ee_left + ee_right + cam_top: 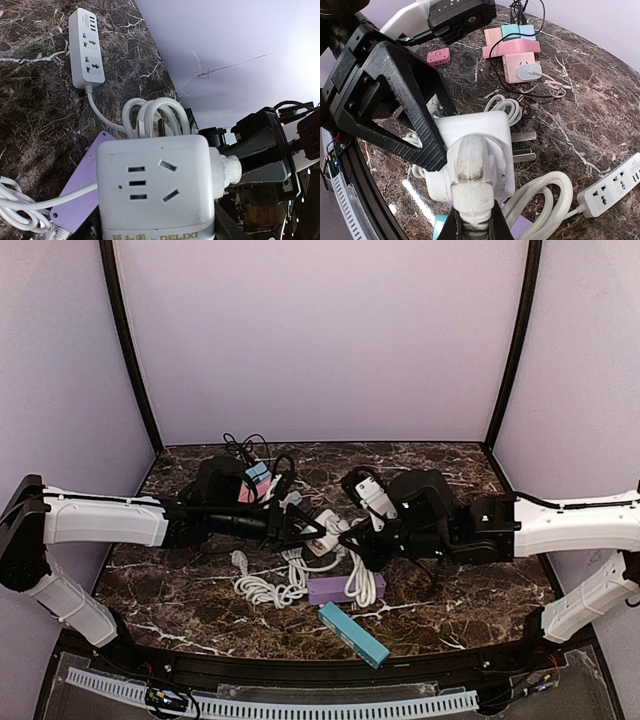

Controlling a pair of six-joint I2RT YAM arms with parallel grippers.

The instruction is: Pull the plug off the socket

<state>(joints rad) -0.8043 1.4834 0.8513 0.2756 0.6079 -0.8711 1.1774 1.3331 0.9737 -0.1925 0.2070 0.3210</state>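
The socket [157,187] is a white cube marked DELIXI, lifted a little off the marble. My left gripper [308,530] is shut on it; one black left finger [415,125] presses its side. The white plug [475,170] sits flush against the cube's face [227,170], none of its prongs showing. My right gripper [477,226] is shut on the plug's neck, with a finger [451,227] on either side. In the top view the socket [325,527] and my right gripper [355,540] meet at the table's middle. Two metal prongs [522,145] stick out beside the cube.
A white power strip [86,47] lies on the marble with its thick coiled cord [550,195]. A purple box [345,588] and a teal box [353,633] lie near the front edge. Pink and blue adaptors [512,40] with black wires sit at the back.
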